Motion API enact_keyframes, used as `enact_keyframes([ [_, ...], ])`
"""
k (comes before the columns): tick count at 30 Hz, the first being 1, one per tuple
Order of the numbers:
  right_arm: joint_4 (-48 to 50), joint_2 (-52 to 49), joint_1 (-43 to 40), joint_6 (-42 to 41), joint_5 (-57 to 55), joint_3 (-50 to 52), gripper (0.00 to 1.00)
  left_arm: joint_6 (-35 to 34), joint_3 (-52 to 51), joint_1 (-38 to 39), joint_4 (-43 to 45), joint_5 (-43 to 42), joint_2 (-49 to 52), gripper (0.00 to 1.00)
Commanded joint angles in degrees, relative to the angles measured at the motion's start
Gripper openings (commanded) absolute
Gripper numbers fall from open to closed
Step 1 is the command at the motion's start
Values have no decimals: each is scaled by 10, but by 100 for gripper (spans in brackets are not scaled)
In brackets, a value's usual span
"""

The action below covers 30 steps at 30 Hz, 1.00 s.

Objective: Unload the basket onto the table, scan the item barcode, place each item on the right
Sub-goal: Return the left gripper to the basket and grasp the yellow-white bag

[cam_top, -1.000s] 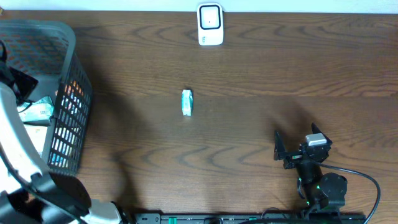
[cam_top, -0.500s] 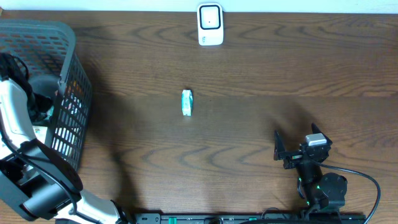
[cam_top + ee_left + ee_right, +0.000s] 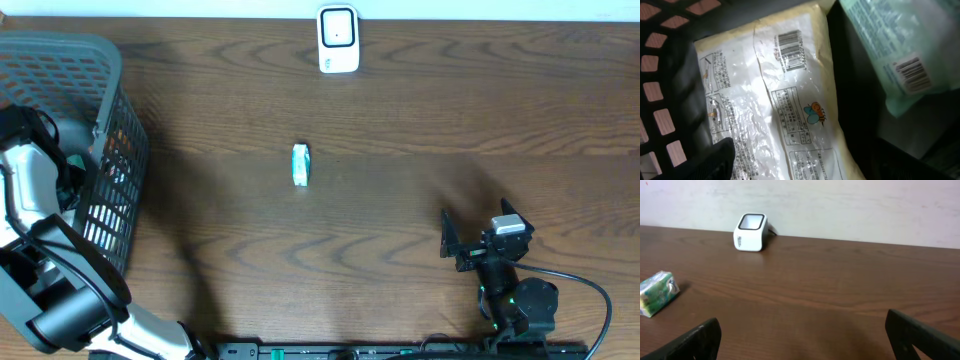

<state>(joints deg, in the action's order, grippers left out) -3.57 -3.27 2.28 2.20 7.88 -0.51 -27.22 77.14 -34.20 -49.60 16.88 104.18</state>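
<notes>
The overhead view looks straight down on the whole table. The left wrist view sits inside the basket, very near and apparently facing down onto wrapped packets. The right wrist view sits low, looking level across at the scanner and green packet, both shared with overhead.

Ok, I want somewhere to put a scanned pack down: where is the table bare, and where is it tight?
Bare table lies between the basket and the small green pack, between that pack and the right gripper, and between the pack and the scanner at the far edge. It is crowded only inside the basket, where packets lie packed together.
</notes>
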Motion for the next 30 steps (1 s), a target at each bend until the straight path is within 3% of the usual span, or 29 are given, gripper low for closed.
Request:
enact_keyframes([
  [1, -1, 3, 3, 7, -3, 2, 99, 17, -12, -2, 0, 12, 29, 85],
  [14, -1, 3, 3, 7, -3, 2, 99, 17, -19, -11, -16, 35, 128, 82],
  [21, -1, 3, 3, 7, -3, 2, 99, 17, -19, -17, -15, 35, 134, 37],
  [30, -1, 3, 3, 7, -3, 2, 99, 15, -6, -17, -29, 21, 122, 8],
])
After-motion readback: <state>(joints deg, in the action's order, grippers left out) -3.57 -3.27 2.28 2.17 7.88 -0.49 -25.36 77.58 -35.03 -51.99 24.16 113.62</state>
